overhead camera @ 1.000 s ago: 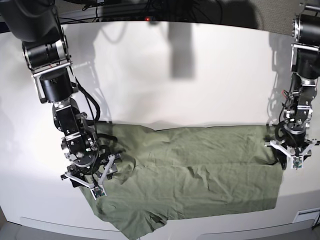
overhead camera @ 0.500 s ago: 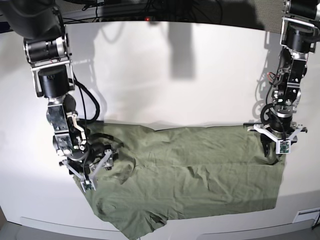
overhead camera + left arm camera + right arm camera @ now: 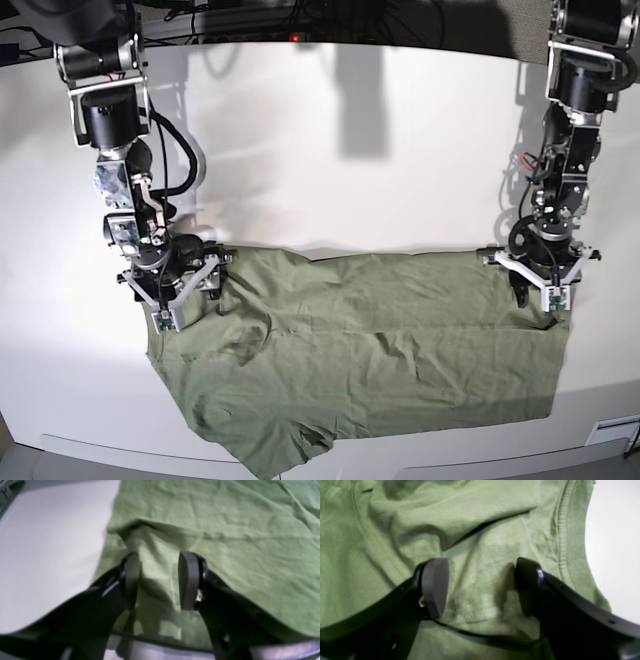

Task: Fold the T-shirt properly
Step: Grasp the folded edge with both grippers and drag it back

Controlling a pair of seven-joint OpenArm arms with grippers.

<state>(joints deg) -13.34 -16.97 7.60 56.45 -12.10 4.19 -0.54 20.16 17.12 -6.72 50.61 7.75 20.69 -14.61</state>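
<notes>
The sage-green T-shirt [image 3: 380, 350] lies wrinkled on the white table [image 3: 350, 170], folded lengthwise, with a sleeve hanging toward the front edge. My left gripper [image 3: 537, 293] is open just over the shirt's right end. In the left wrist view its fingers [image 3: 188, 580] straddle a raised fold of the cloth [image 3: 237, 530] without pinching it. My right gripper [image 3: 185, 297] is open over the shirt's left end. In the right wrist view the gripper [image 3: 480, 587] stands apart above seamed cloth [image 3: 470, 517].
White table shows beside the cloth in the left wrist view [image 3: 50, 542] and the right wrist view [image 3: 615, 542]. The table's front edge [image 3: 420, 462] runs just below the shirt. Dark cables and equipment [image 3: 300, 15] lie beyond the far edge.
Both arms have drawn back toward the far side of the table and dropped slightly. The left gripper also shifted inward along the shirt's right end. The shirt has stayed in place.
</notes>
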